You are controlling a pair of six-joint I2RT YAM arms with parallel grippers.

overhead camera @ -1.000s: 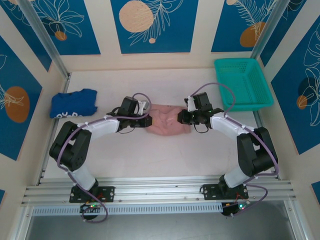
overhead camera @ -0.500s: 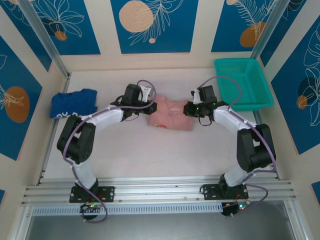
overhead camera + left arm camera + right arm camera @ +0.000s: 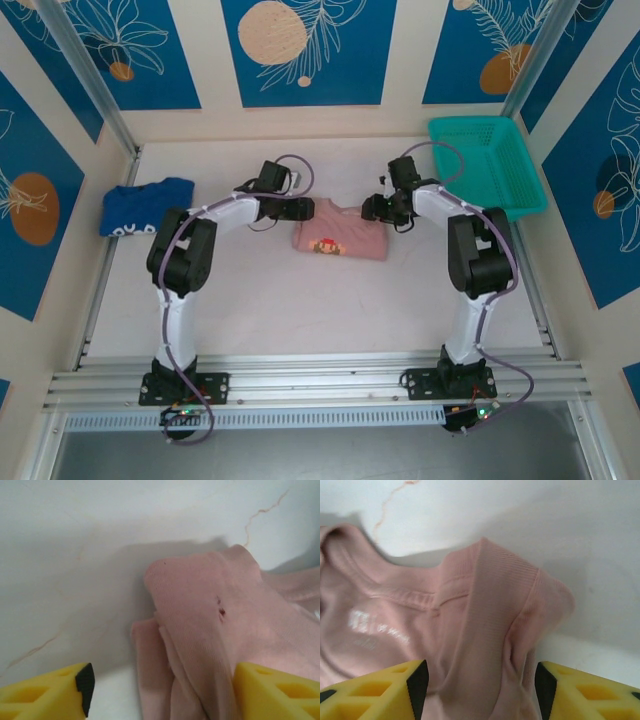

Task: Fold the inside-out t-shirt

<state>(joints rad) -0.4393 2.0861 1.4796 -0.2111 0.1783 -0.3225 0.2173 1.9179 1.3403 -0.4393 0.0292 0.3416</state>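
At the middle of the counter [image 3: 250,300] we see the inside-out t-shirt [image 3: 345,238] lying as a flat folded bundle, its small print mark facing up. We find the left end effector [image 3: 302,208] at its far left corner and the right end effector [image 3: 373,209] at its far right corner. Both have their jaws standing apart and grip nothing, with pink fabric lying loose between them.

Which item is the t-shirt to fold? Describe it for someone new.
On the white table, look between the left gripper and the right gripper. The t-shirt lies there, a dusty-pink rectangle with a small colourful print. The other garment, by the left wall, is royal blue.
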